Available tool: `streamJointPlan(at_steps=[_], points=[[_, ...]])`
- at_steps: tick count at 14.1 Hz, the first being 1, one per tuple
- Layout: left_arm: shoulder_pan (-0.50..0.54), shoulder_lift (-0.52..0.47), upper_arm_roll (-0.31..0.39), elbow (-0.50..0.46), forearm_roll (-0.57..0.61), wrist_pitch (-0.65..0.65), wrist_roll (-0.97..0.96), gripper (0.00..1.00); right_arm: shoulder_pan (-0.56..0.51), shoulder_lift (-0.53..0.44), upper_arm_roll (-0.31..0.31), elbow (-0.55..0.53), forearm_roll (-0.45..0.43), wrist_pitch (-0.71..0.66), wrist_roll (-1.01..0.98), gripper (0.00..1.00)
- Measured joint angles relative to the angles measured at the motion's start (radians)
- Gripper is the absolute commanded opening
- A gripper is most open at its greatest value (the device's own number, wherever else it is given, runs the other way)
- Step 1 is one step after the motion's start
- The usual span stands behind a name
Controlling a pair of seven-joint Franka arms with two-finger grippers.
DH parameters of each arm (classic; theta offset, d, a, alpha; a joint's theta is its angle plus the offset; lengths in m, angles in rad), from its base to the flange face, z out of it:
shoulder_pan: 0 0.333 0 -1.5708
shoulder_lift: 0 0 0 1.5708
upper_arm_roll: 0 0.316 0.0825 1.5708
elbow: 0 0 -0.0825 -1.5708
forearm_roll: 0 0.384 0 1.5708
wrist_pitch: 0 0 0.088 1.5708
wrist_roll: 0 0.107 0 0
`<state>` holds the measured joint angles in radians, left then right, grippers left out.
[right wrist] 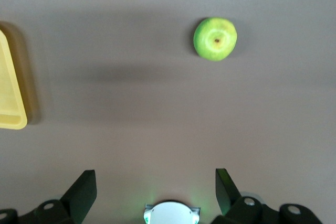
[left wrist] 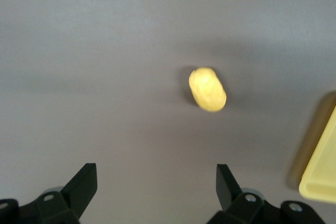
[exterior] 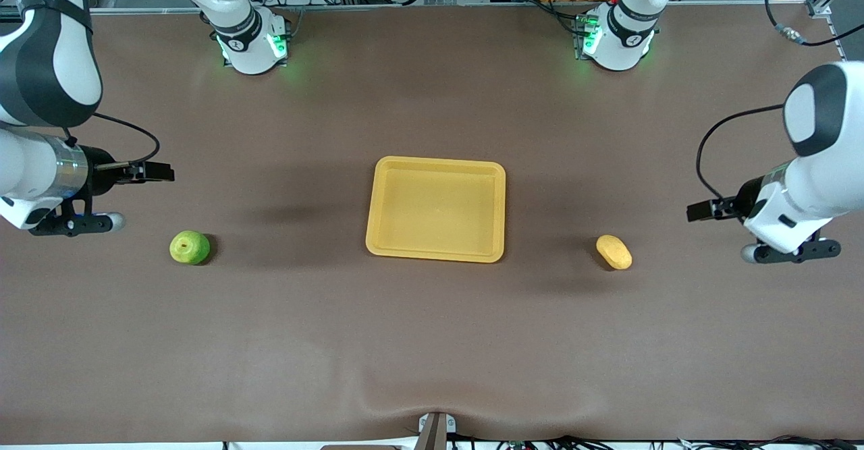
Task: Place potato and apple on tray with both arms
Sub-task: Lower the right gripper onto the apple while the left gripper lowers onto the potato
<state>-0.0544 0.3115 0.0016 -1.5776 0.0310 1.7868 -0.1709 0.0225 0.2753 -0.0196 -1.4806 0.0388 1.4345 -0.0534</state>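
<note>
The yellow-orange tray (exterior: 375, 208) lies flat mid-table with nothing in it. The green apple (exterior: 190, 247) rests on the brown mat toward the right arm's end, stem dimple up. The yellow potato (exterior: 613, 251) lies toward the left arm's end. My right gripper (exterior: 162, 173) hangs open over bare mat beside the apple (right wrist: 215, 38), apart from it. My left gripper (exterior: 696, 210) hangs open over bare mat beside the potato (left wrist: 208, 88), not touching it. In each wrist view the gripper (left wrist: 156, 184) (right wrist: 156, 187) has nothing between its fingers. A tray corner (left wrist: 323, 174) (right wrist: 11, 103) shows at the side.
The two green-lit arm bases (exterior: 251, 44) (exterior: 617, 38) stand along the table edge farthest from the front camera. A small camera mount (exterior: 435, 430) sits at the nearest edge. Brown mat spreads wide around the tray and both fruits.
</note>
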Motion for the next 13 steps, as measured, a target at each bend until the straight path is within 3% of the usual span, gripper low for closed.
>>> streamJointPlan(at_steps=[7, 13], points=[[-0.119, 0.131, -0.009, -0.008, -0.002, 0.167, -0.354, 1.0, -0.006, 0.09, -0.007, -0.014, -0.028, 0.196, -0.053, 1.0], [-0.149, 0.186, -0.003, -0.051, -0.002, 0.27, -0.459, 1.0, -0.037, 0.185, -0.013, -0.146, -0.061, 0.492, -0.094, 1.0]])
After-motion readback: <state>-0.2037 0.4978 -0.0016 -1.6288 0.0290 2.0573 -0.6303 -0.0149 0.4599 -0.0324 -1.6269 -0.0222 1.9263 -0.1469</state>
